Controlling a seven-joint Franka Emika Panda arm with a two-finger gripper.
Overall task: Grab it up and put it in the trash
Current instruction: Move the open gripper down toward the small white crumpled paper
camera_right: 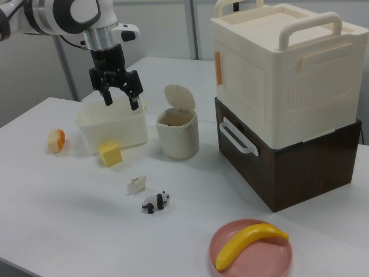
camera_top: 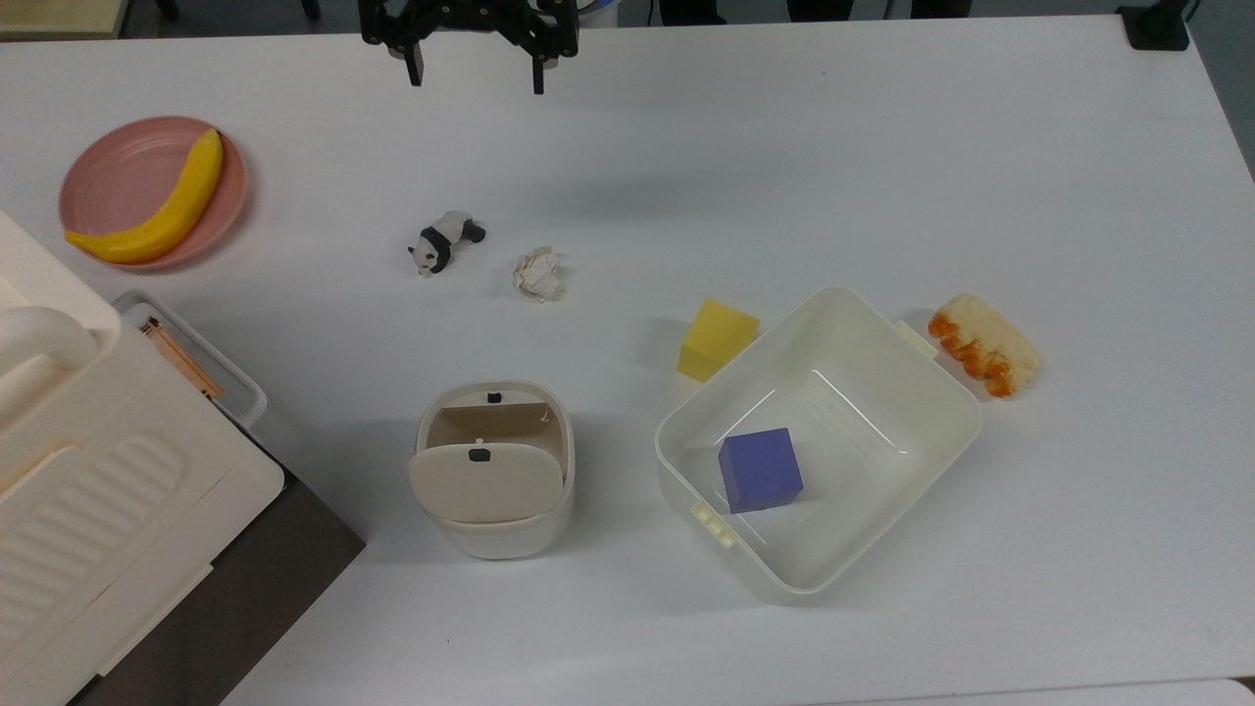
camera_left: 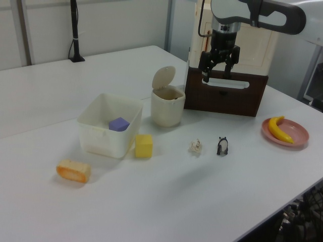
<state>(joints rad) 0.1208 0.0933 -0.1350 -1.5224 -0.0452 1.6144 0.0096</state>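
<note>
Fingers of your gripper [camera_top: 474, 76] stand spread and empty, high above the table [camera_top: 882, 176]. Nothing is done yet: the paper [camera_top: 537, 273] lies beside the panda [camera_top: 443, 241], apart from the bin [camera_top: 495, 469], whose flap stands open. Grasp, carry and drop all remain.

A robot arm [camera_right: 63, 14] with smooth, rounded white shells and dark grey bands at its joints. A silver metal collar at the wrist leads to a black gripper [camera_right: 120, 98] with angular linkages and two slim black fingers [camera_right: 134, 103].
</note>
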